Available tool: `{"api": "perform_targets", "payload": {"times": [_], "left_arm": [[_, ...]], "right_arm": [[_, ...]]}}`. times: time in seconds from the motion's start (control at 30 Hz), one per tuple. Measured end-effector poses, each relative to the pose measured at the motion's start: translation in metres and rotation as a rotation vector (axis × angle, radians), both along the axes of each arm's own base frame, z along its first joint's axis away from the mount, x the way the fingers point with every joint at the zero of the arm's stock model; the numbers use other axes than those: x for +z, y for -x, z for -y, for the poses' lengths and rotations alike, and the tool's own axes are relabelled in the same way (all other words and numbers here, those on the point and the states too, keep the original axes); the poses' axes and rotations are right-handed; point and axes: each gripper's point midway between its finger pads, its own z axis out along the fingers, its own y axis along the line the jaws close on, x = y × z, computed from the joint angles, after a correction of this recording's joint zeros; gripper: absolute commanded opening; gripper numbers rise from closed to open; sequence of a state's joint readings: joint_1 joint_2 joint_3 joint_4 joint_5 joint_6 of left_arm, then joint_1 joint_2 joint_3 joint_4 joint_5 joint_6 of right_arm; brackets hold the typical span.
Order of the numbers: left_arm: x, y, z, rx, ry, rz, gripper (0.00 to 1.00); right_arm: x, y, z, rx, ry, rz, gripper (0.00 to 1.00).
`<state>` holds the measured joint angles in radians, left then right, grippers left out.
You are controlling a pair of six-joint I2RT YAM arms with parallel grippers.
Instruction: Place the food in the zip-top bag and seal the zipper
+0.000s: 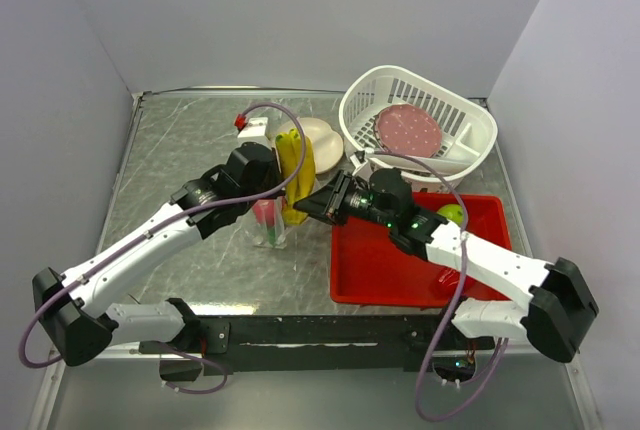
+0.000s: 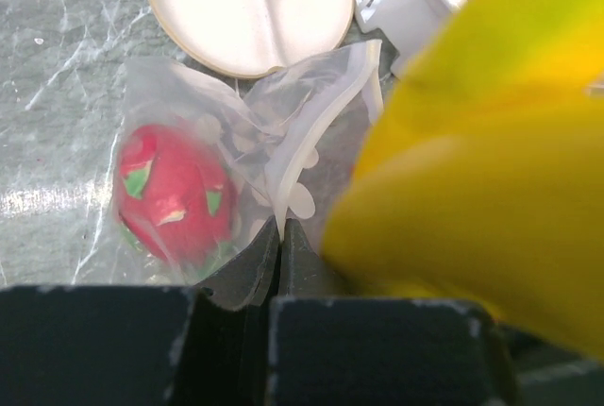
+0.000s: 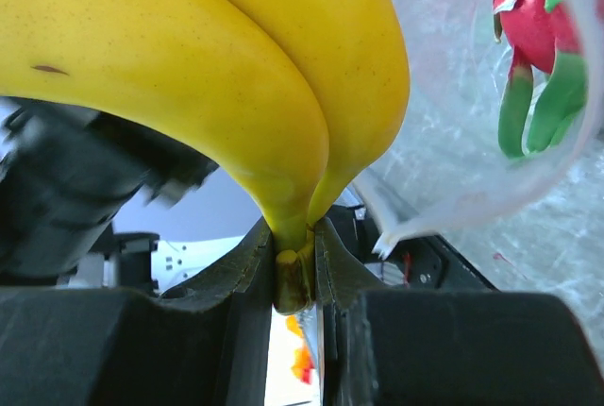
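Left side first: the left claw is pressed together on the edge of the bag, pinching the plastic right by the zipper strip. The bag sits on the grey table just in front of that claw, and its mouth looks open in the wrist views. The dragon fruit is inside it, red with green scales, down at the bottom.

Just right of the bag is the banana, off the table and right next to the bag's mouth. Can't tell if its far tip is actually inside the plastic or just beside it. The right claw is clamped on the banana's stem end, fingers tight on both sides of the stub.

Behind the banana is a cream plate with dividers. Further right, the red tray lies under the right arm, and the green apple sits in its back right corner, well apart from the bag. Back right is the white basket, tilted, with a reddish speckled disc in it.
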<state>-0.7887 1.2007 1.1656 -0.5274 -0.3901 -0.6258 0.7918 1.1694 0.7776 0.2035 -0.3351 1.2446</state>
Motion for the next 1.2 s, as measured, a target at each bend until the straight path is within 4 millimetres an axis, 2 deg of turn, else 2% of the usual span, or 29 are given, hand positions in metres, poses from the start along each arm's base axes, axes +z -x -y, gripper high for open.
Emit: {"api": "perform_targets", "payload": {"times": [0.13,0.33,0.7,1.0,1.17,1.2], "left_arm": [[0.003,0.001,0.0,0.007,0.017,0.0,0.01],[0.003,0.0,-0.001,0.017,0.03,-0.001,0.01],[0.002,0.003,0.004,0.003,0.066,-0.004,0.01],[0.002,0.004,0.008,-0.013,0.082,-0.006,0.01],[0.002,0.003,0.007,-0.006,0.08,-0.005,0.01],[0.002,0.002,0.006,-0.001,0.079,-0.002,0.01]], "right_arm": [[-0.013,-0.007,-0.008,-0.013,-0.02,-0.044,0.0],[-0.034,-0.012,-0.003,-0.051,0.003,-0.091,0.0],[-0.069,-0.02,-0.009,-0.063,0.081,-0.162,0.0],[-0.063,-0.037,-0.013,-0.139,0.17,-0.115,0.0],[-0.067,-0.038,-0.019,-0.153,0.249,-0.086,0.11],[-0.069,-0.037,-0.018,-0.158,0.263,-0.084,0.16]]}}
